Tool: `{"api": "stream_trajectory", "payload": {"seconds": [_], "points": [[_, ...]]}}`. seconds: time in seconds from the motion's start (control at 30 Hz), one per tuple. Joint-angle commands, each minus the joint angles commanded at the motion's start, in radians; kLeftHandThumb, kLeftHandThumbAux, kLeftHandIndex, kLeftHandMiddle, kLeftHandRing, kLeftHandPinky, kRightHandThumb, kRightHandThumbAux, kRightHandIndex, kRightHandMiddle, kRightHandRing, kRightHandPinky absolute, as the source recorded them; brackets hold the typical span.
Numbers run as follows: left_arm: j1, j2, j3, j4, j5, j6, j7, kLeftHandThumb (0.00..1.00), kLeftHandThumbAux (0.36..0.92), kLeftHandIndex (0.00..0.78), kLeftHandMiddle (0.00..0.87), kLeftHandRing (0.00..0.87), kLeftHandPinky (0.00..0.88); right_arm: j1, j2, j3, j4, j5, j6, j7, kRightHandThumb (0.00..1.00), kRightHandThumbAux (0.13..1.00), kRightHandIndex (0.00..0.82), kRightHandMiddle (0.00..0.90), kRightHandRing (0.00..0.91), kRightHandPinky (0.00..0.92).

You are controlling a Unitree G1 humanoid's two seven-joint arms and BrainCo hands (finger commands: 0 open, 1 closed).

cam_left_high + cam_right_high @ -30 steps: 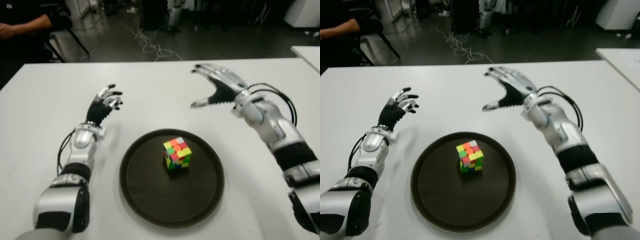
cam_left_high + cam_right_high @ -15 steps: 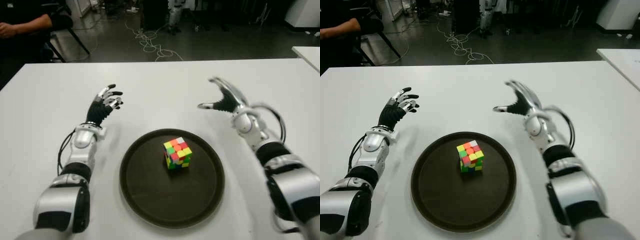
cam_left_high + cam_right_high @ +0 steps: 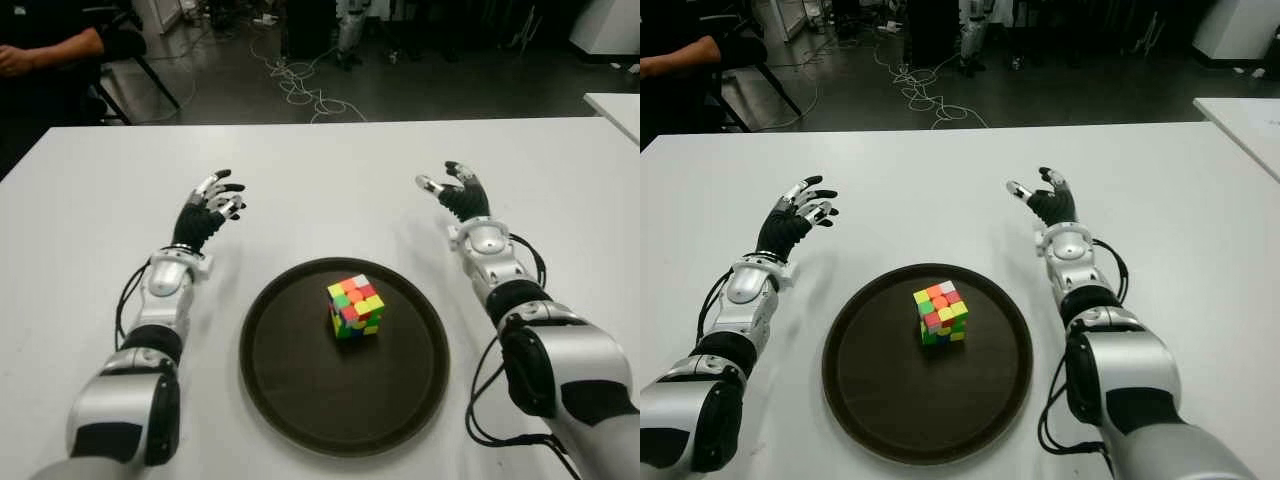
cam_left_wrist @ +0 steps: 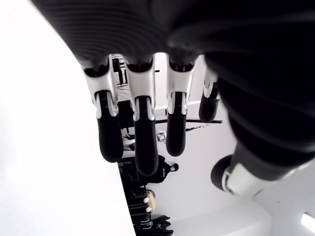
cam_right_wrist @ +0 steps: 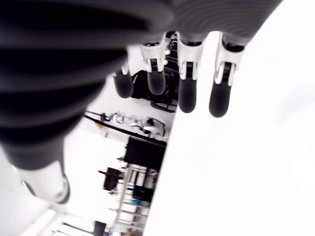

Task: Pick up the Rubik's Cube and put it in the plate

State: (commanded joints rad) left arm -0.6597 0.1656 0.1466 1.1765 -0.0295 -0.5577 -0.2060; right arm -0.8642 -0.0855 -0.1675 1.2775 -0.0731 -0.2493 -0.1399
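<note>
**Inspector:** Edges and clearance, please.

**Assistant:** White tabletop (image 3: 320,180); its far edge runs straight across the view, with dark floor and loose cables (image 3: 300,95) beyond; a second white surface (image 3: 615,105) shows at the far right, apart from the main one; a person's arm (image 3: 45,50) and a chair sit past the far left corner. The round dark plate (image 3: 290,400) lies near the front, centred between the arms; bare tabletop on all sides of it, widest toward the far edge.

**Inspector:** The hands?

**Assistant:** Left hand (image 3: 208,212) shows far-left of the plate, clear of its rim; fingers (image 4: 140,147) loosely extended, holding nothing. Right hand (image 3: 455,195) shows far-right of the plate, also clear of the rim; fingers (image 5: 187,93) extended and relaxed, nothing held.

**Inspector:** And the item itself?

**Assistant:** Rubik's Cube (image 3: 354,306) stands inside the plate, slightly far of centre, well away from the rim and from both hands; one corner faces the viewer; faces are scrambled, showing green, red, orange, yellow, white and some blue stickers.
</note>
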Motion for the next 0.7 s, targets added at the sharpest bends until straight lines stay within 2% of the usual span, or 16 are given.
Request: {"api": "stream_trajectory", "payload": {"seconds": [0.13,0.3,0.57,0.7], "points": [[0.001,-0.001,0.001,-0.002,-0.003,0.003,-0.006,0.453,0.662,0.150,0.279,0.360,0.413,0.028,0.027,-0.002,-0.046,0.019,-0.043,-0.009,0.255,0.710,0.198,0.184,0.243,0.281],[0.003,-0.001,0.000,-0.001,0.000,0.006,0.001,0.465,0.666,0.152,0.278,0.361,0.416,0.087,0.062,0.018,-0.182,0.021,-0.122,-0.027,0.280,0.717,0.199,0.187,0.248,0.296],[0.007,-0.004,-0.003,-0.003,0.006,-0.004,0.011,0.448,0.657,0.152,0.281,0.368,0.410,0.097,0.033,0.035,-0.314,0.003,-0.165,-0.049,0.286,0.702,0.154,0.192,0.251,0.317],[0.006,-0.005,-0.002,-0.004,0.005,-0.005,0.016,0.443,0.659,0.149,0.288,0.377,0.405,0.157,0.029,0.029,-0.458,0.016,-0.210,-0.049,0.261,0.700,0.130,0.186,0.245,0.314]]}}
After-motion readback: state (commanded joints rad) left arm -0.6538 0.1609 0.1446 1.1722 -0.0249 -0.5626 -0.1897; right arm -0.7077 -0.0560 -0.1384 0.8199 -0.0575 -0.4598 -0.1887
